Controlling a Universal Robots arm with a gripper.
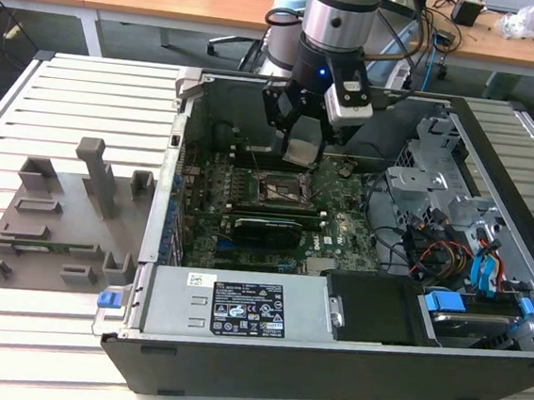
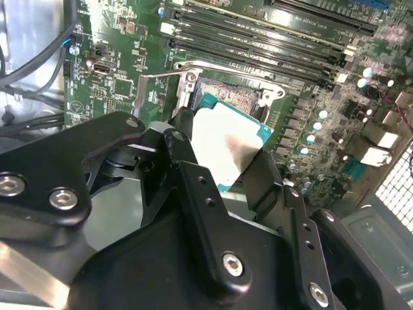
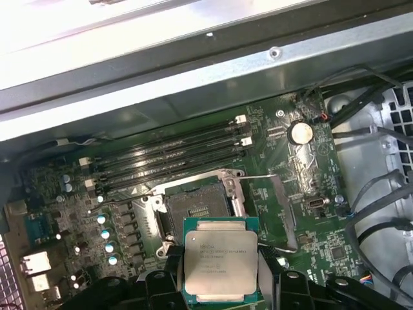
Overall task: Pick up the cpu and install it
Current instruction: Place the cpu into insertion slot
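The cpu [image 1: 303,151], a flat square chip with a pale silver top and green rim, hangs inside the open computer case above the motherboard. My gripper [image 1: 303,139] is shut on it. In both wrist views the black fingers [image 2: 184,155] press two opposite edges of the cpu [image 2: 226,142]. The open socket [image 3: 197,210], with its metal frame and lever lifted, lies just below and slightly beyond the cpu [image 3: 219,258]. The socket [image 1: 282,190] holds no chip. There is a gap between chip and socket.
The case wall [image 3: 193,71] runs close behind the socket, with memory slots [image 3: 174,152] between. A power supply [image 1: 238,306] fills the case front. Drive cage and cables [image 1: 453,237] crowd the exterior view's right. Grey fixture blocks [image 1: 56,227] stand on the slatted table at its left.
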